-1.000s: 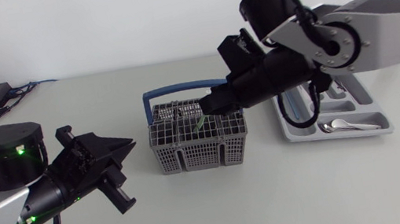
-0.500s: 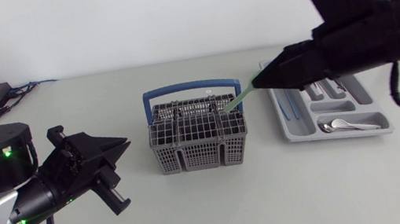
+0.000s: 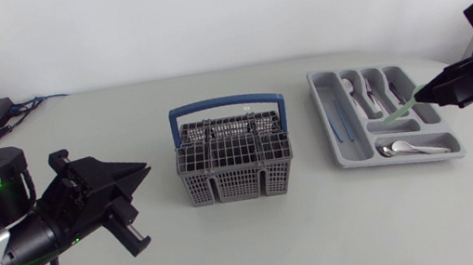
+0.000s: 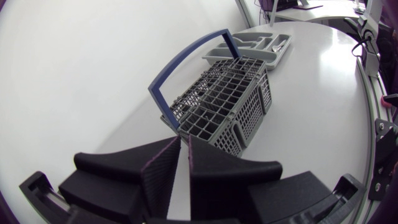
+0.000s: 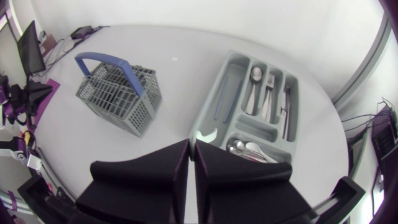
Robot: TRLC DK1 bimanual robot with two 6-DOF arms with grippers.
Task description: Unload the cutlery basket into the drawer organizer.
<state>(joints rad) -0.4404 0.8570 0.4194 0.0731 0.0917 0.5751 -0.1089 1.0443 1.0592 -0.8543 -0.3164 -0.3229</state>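
Grey basket (image 3: 237,181), organizer (image 3: 327,128) holding cutlery (image 3: 403,148), right jaws clamping green utensil (image 3: 400,111) above it, left jaws closed, empty

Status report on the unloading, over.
Right gripper shut on green utensil, above the drawer organizer. Left gripper shut, empty, short of the cutlery basket. Nothing in the way.
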